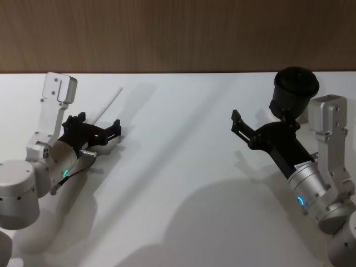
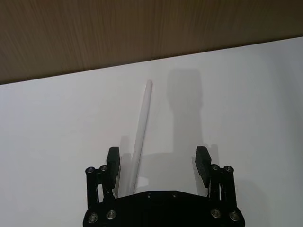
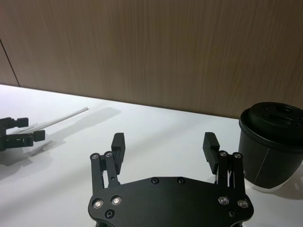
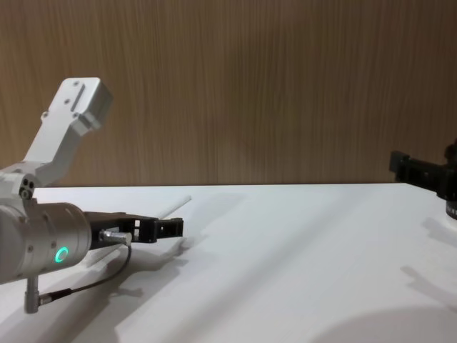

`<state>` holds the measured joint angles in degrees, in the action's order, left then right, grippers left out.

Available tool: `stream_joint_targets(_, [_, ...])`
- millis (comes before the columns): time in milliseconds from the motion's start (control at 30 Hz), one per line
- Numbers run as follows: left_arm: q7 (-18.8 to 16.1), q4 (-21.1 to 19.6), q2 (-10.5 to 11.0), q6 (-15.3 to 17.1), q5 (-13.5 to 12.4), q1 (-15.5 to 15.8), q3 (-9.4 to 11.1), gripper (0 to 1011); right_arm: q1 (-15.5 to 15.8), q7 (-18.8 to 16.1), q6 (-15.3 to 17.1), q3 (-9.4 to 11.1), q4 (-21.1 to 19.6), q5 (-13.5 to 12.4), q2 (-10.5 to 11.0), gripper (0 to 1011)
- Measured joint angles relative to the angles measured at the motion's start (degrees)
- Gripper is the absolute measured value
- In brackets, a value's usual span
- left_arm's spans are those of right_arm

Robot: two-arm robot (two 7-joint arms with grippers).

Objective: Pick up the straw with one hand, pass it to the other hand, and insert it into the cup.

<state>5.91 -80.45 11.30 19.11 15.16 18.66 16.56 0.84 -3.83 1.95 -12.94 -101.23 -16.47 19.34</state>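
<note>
Logging straw (image 2: 142, 127) flat on table (image 1: 178, 167) at about 10 o'clock, near end lying between the spread fingers of left gripper (image 2: 158, 156) (just beside one finger, not clamped). Noting right gripper (image 3: 164, 142) likewise released and empty, hovering beside cup (image 3: 272, 146) at about 2 o'clock. Judging no step completed. Remaining: grasp, lift, hand-over, insertion.

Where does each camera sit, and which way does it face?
Head: high, looking down; both arms, left gripper around the straw, right gripper near the cup.
Left wrist: past its open fingers along the straw.
Right wrist: past its open fingers toward the cup.
Chest: low, across the table; left arm.
All show the straw.
</note>
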Motion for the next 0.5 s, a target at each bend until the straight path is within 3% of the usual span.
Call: stream_joint_targets(500, [0.6,-0.4,-0.3,-0.9,1.2,-1.1,-2.4,1003,0.0,0.0,0.0,0.0,0.0,0.0,0.0,1001])
